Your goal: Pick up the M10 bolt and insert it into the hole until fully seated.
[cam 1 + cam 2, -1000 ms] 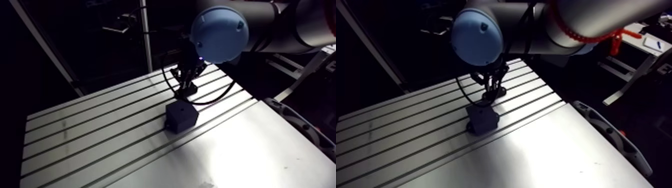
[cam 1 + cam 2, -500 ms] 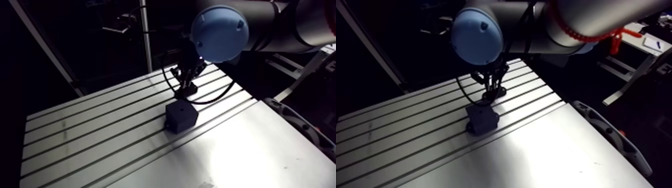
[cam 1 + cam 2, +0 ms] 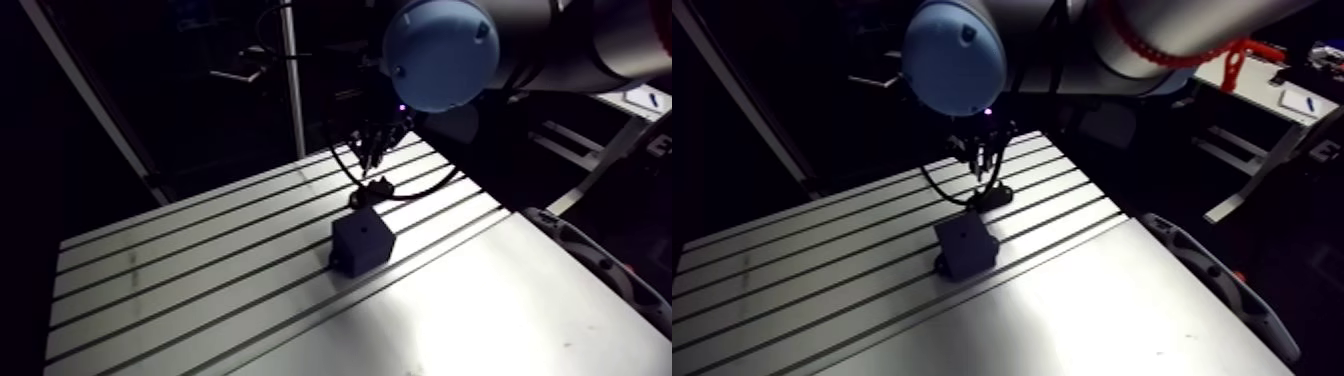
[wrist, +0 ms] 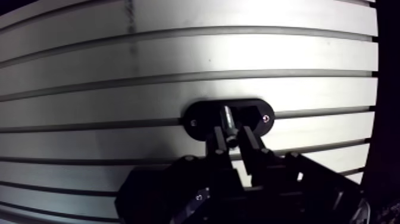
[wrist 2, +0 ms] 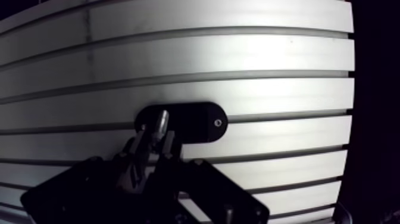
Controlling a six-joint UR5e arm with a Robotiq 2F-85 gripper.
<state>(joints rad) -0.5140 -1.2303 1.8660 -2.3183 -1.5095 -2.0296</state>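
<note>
In the wrist view my gripper is shut on a small metal bolt, whose shaft sticks out past the fingertips. Beneath it lies a black oval holder plate with two small screws, fixed on the slotted table. In the arm view the gripper hangs a little above that holder. A black cube block with a small hole in its top face stands on the table just in front of the holder, apart from the gripper.
The slotted aluminium table stretches left and forward of the block. Its smooth plate part lies at the front right. A dark curved rail runs along the table's right edge.
The gripper has risen from the oval holder, with the bolt between its fingers. The arm camera has shifted as well; block and holder stay put.
</note>
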